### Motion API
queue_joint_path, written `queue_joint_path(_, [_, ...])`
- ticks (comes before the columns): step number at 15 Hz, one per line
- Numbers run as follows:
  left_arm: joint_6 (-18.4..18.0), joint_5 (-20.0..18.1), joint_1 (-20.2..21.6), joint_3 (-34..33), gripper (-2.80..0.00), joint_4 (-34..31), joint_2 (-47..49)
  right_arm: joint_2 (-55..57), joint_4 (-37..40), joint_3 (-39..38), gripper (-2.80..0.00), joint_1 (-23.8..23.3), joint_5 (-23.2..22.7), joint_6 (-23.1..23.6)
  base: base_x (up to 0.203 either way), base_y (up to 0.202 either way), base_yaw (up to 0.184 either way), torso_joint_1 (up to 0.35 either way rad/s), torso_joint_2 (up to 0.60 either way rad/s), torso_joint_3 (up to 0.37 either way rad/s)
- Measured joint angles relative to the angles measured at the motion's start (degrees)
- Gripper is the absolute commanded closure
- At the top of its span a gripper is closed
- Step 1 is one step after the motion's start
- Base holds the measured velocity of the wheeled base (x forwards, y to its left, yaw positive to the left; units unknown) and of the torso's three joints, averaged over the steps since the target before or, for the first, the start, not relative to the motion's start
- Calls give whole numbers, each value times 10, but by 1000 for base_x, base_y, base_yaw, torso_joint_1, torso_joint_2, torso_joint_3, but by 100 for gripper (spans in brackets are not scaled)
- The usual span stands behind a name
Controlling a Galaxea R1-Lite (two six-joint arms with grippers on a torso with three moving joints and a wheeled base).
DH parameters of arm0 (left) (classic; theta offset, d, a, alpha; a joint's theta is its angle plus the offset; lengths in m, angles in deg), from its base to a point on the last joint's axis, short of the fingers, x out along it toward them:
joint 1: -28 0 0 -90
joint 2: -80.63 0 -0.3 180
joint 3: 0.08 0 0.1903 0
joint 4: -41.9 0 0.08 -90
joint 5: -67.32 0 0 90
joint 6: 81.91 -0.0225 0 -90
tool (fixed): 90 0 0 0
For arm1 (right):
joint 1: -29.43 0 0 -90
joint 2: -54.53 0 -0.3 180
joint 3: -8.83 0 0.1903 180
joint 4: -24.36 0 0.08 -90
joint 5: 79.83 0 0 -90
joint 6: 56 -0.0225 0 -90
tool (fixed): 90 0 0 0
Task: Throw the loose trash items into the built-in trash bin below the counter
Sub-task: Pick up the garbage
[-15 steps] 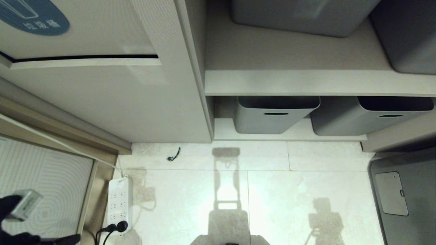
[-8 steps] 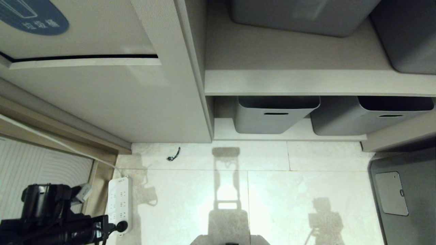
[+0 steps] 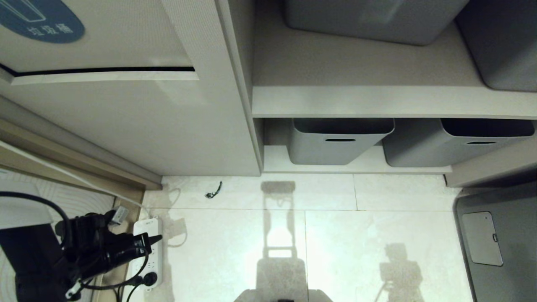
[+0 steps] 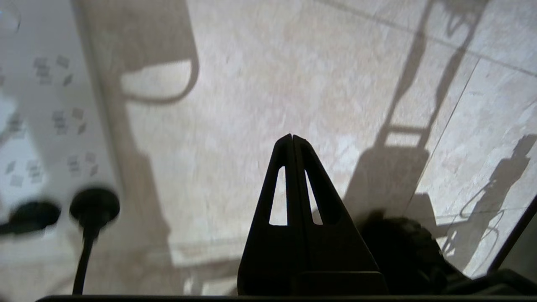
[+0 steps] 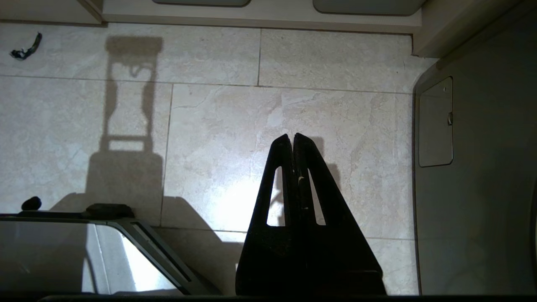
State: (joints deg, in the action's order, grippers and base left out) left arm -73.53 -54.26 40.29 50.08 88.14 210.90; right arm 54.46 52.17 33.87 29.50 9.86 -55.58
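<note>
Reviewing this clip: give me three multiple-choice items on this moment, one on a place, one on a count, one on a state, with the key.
1. Where is the white power strip?
A. on the floor by the left gripper
B. on the lower shelf
C. inside a tub

2. How many grey tubs sit on the lowest shelf?
A. one
B. two
C. four

3. How do the right gripper jaws stand?
A. wide open
B. shut on cardboard
C. shut, empty

Key: A, it lies on the tiles below that arm; B, two stand side by side; C, the jaws meet with nothing between.
</note>
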Motion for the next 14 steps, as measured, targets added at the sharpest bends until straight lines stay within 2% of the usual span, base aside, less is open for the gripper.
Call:
queue_joint_path(4, [3,-45,2,83,0,12,82,0,0,0,0,0,0,0,0,0,0,0,0,0])
queue_joint_path(7, [10,-96,-1,123,0,5,110,0,0,0,0,0,0,0,0,0,0,0,0,0])
queue_joint_path(14, [20,-100,-42,208,0,5,140,0,0,0,0,0,0,0,0,0,0,0,0,0])
